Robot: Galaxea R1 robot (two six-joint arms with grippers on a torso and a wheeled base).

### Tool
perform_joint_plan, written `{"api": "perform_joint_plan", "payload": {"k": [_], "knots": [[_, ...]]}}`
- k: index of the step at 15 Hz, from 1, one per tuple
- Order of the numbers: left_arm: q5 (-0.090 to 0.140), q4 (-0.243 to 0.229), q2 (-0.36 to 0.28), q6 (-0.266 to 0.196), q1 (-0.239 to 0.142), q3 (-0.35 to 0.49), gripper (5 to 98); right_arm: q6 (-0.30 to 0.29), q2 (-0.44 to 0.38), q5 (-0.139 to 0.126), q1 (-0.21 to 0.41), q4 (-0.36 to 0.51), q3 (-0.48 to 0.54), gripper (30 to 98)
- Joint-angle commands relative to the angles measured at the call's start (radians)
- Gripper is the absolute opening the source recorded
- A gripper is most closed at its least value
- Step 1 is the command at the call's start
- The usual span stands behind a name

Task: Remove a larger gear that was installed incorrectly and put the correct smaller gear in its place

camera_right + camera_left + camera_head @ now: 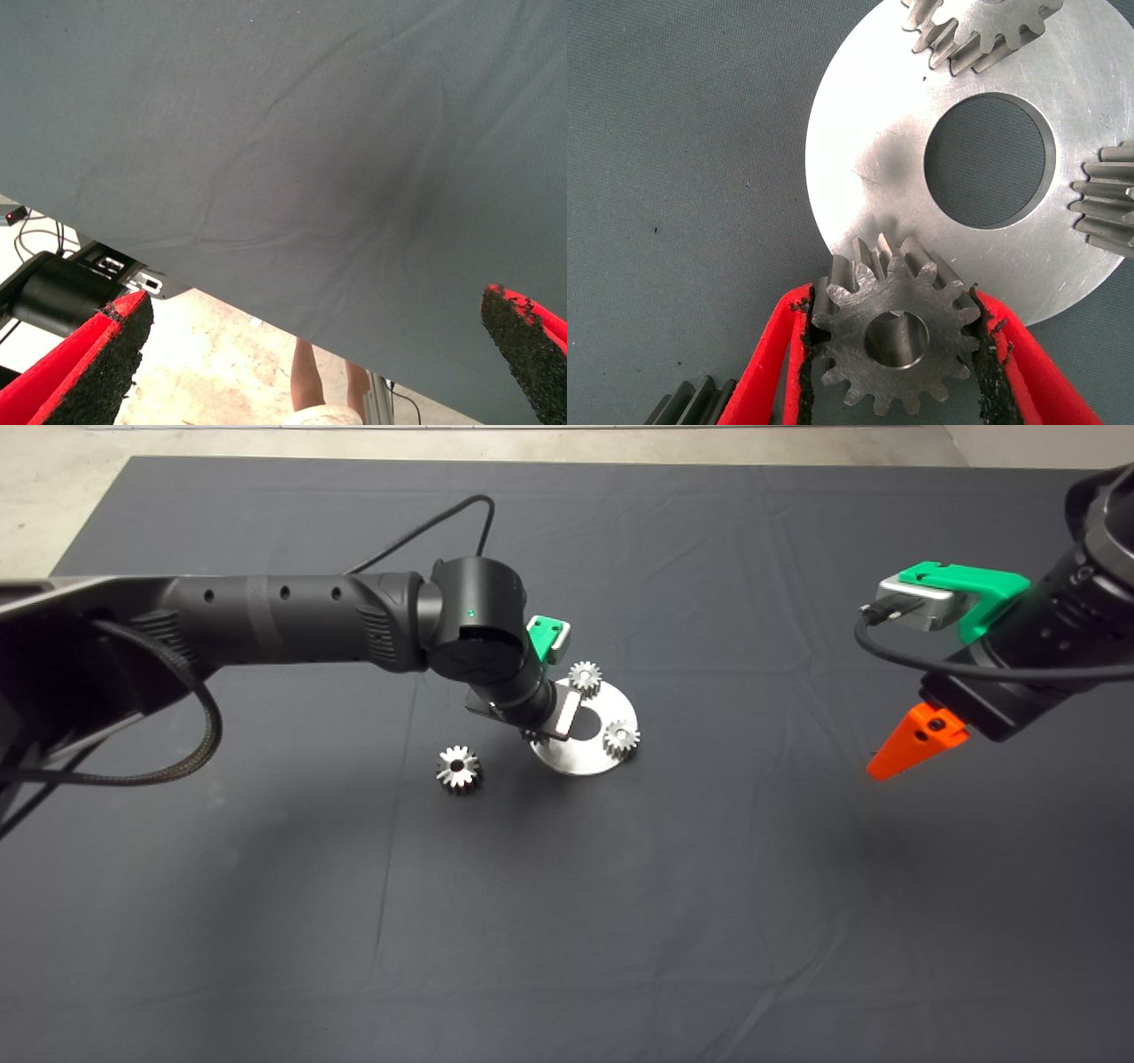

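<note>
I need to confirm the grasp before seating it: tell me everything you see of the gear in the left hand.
The smaller gear is dull grey steel with short blunt teeth and a round centre bore with a small notch. It lies flat, face toward the wrist camera, clamped on opposite sides between the left hand's black pads, over the edge of the silver disc.

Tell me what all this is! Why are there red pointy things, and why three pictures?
It is a robot with two black arms working over a dark mat. One camera looks down from above; two more sit on the wrists. The red things are its fingers. The left gripper squeezes a small grey fine-toothed steel gear at the edge of a round silver metal plate with a big hole, which carries two similar gears. A shinier, bigger gear with pointed teeth lies on the mat beside it. The right gripper waits open, off to the side, holding nothing.
</note>
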Motion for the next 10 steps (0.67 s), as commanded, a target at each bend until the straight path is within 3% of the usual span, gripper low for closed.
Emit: {"api": "perform_joint_plan", "payload": {"k": [1, 10], "knots": [[0.003, 0.006, 0.000, -0.005, -0.003, -0.007, 35.4, 0.002, -0.002, -0.115, 0.023, 0.034, 0.000, 97.7], [-0.005, 0.005, 0.013, -0.009, -0.003, -0.009, 35.4, 0.002, -0.003, -0.115, 0.023, 0.034, 0.005, 97.7]]}}
